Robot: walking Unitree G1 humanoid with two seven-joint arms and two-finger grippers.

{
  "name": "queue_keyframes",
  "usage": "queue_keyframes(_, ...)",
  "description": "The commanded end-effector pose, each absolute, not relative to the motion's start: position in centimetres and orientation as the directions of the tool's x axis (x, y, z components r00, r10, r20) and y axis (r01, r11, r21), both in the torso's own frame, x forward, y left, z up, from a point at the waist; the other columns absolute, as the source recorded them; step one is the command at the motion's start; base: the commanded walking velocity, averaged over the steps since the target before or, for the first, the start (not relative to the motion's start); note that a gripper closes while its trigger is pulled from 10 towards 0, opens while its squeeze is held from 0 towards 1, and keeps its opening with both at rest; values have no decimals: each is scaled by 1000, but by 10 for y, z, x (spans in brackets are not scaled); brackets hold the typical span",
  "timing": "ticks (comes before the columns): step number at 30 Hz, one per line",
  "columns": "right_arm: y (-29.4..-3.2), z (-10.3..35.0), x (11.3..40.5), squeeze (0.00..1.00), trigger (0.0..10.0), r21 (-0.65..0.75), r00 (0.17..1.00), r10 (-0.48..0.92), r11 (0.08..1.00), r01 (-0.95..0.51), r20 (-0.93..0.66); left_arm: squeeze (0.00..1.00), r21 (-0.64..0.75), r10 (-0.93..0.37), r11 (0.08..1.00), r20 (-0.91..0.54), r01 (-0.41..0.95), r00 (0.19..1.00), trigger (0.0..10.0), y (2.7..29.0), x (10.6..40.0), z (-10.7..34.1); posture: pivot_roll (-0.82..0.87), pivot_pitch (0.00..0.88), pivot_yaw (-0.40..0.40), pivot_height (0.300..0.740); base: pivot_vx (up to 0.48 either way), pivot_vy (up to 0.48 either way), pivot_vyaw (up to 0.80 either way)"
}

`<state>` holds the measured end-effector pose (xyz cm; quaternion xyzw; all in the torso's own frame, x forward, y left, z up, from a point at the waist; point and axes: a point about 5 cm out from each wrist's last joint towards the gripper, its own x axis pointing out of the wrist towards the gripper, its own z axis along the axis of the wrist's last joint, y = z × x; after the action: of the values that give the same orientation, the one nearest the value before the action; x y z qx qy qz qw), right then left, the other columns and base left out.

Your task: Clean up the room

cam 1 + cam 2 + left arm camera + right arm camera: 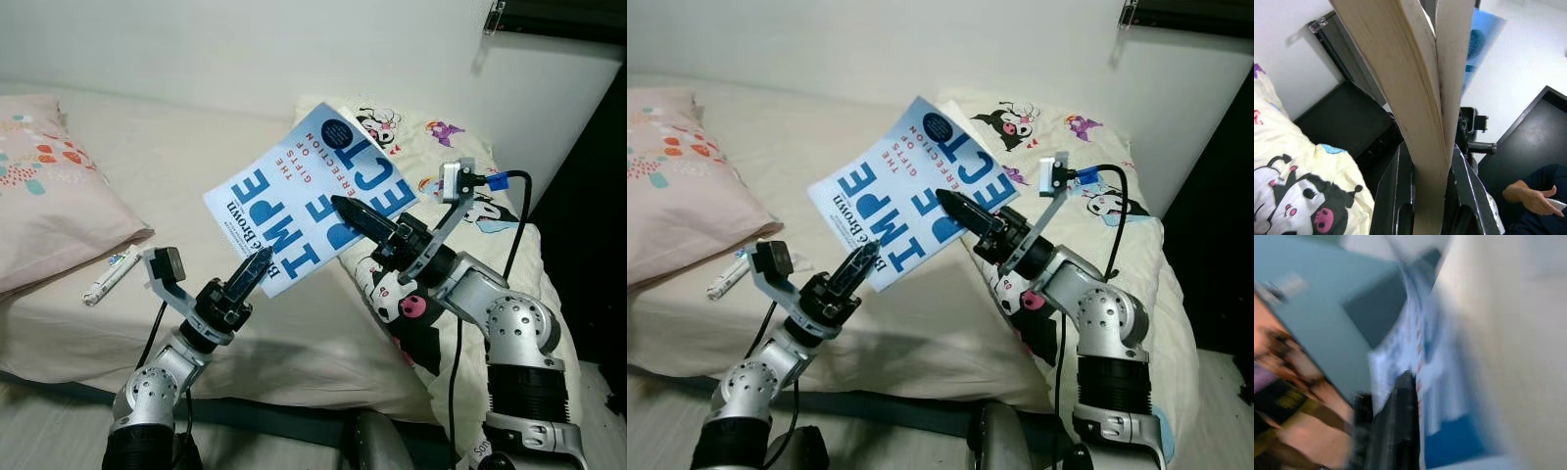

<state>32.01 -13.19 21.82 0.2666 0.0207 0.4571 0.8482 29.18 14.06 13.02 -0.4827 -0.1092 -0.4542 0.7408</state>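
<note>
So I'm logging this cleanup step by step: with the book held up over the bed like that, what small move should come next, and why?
Probably carry the book away from the bed with the left gripper alone. The left gripper clamps its lower edge, the pages sitting between its fingers, and the right gripper only lies against the cover, so the left can carry it.

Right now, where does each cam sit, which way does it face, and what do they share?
Left eye, head: looks forward and down at the bed; both arms, left hand, right hand on the book.
Right eye: same scene, shifted sideways.
Left wrist: along its fingers, clamped on the book's page edge; Kuromi pillow, a person's hand.
Right wrist: blurred; black finger against the cover.
Shared: the book.
</note>
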Motion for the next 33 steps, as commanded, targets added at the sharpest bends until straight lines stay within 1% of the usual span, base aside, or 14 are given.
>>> queue_keyframes(1,-136,190,325,514,10000,479,656,753,557,-679,55,0,-577,-557,113,637,809,533,0,138,295,141,-60,0,-92,465,0,0,0)
queue_keyframes(2,-140,187,330,1000,10000,478,697,716,595,-646,52,0,-579,-551,116,638,807,537,0,138,295,141,-57,0,-93,465,0,0,0)
queue_keyframes(8,-174,196,345,1000,10000,530,845,523,687,-497,115,0,-611,-439,203,642,765,629,0,154,309,146,-65,0,-85,465,0,0,0)
queue_keyframes(13,-196,198,347,1000,10000,556,900,415,720,-415,135,0,-627,-364,266,638,732,678,0,172,315,149,-68,0,-81,465,0,0,0)
queue_keyframes(14,-225,197,345,1000,10000,560,949,282,768,-310,140,0,-635,-259,361,635,683,727,0,200,321,157,-67,0,-82,465,0,0,0)
queue_keyframes(16,-225,197,345,1000,10000,560,949,282,768,-310,140,0,-635,-259,361,635,683,727,0,200,321,157,-67,0,-82,465,0,0,0)
queue_keyframes(20,-281,190,339,1000,10000,577,993,8,813,-73,115,0,-628,-140,475,637,616,758,0,233,324,173,-65,0,-84,465,0,0,0)
queue_keyframes(21,-281,190,339,1000,10000,577,993,8,813,-73,115,0,-628,-140,475,637,616,758,0,233,324,173,-65,0,-84,465,0,0,0)
queue_keyframes(23,-326,175,324,1000,10000,595,977,-207,793,131,59,0,-599,-103,533,655,597,749,0,247,323,187,-65,0,-80,465,0,0,0)
queue_keyframes(28,-362,147,301,1000,10000,631,927,-373,713,307,-29,0,-566,-114,572,662,594,740,0,248,323,198,-53,0,-71,465,0,0,0)
queue_keyframes(29,-363,138,296,1000,10000,646,921,-385,688,330,-59,0,-560,-136,589,642,583,754,2549,244,324,197,-49,0,-64,465,0,0,0)
queue_keyframes(30,-363,138,296,1000,10000,646,921,-385,688,330,-59,0,-560,-136,589,642,583,754,2549,244,324,197,-49,0,-64,465,0,0,0)
queue_keyframes(31,-364,132,294,1000,10000,655,918,-389,674,341,-78,0,-555,-150,602,627,573,765,9843,242,324,195,-48,0,-61,465,0,0,0)
queue_keyframes(33,-362,124,292,1000,10000,663,917,-386,660,353,-104,0,-559,-155,621,600,550,785,9843,239,326,191,-45,0,-54,465,0,0,0)
